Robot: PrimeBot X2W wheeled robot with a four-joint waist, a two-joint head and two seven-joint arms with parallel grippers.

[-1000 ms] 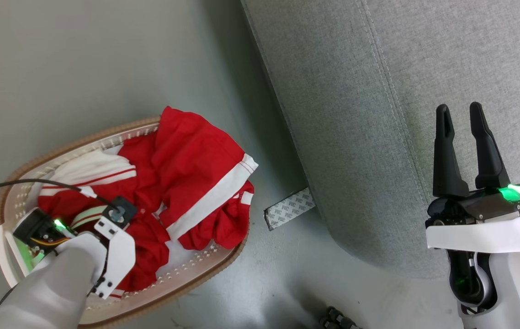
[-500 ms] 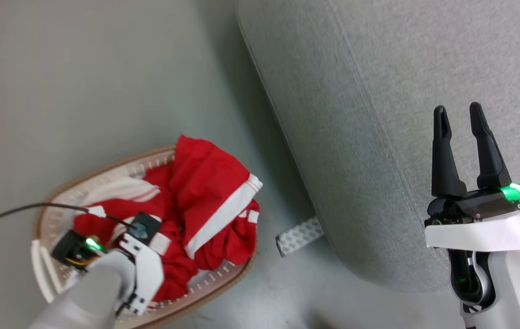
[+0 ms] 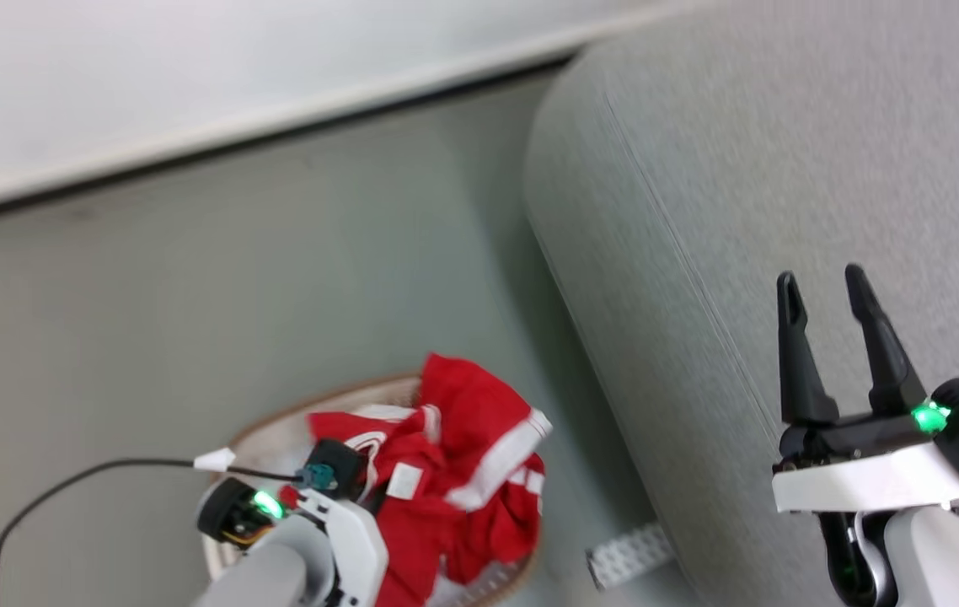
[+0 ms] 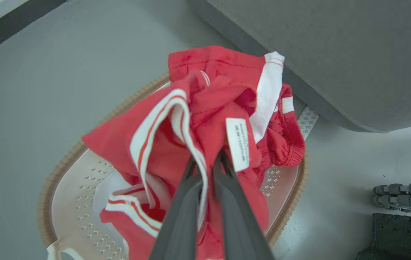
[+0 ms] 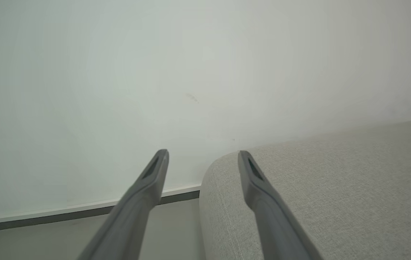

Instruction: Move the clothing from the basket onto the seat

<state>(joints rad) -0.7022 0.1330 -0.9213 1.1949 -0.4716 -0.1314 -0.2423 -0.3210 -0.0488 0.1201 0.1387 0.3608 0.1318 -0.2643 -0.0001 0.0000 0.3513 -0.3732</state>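
A red garment with white stripes [image 3: 463,472] [image 4: 205,119] is bunched up above the cream, brown-rimmed basket [image 3: 277,421] [image 4: 68,173] on the floor. My left gripper [image 4: 207,159] is shut on a fold of that garment beside its white label; in the head view only its wrist [image 3: 311,514] shows at the bottom. Part of the cloth still hangs into the basket. The light grey seat [image 3: 783,169] [image 5: 317,187] fills the right side. Above it my right gripper [image 3: 821,287] [image 5: 202,157] stands open and empty.
A white wall with a dark baseboard [image 3: 260,118] runs along the back. A patterned strip [image 3: 627,556] lies on the floor at the sofa's foot. A black cable [image 3: 66,480] trails from my left wrist. The robot's wheels [image 4: 400,189] are at the right in the left wrist view.
The head camera has tilted up, bringing the wall into view. My left gripper has lifted the red garment, which is now bunched and raised above the basket. The right gripper stays open.
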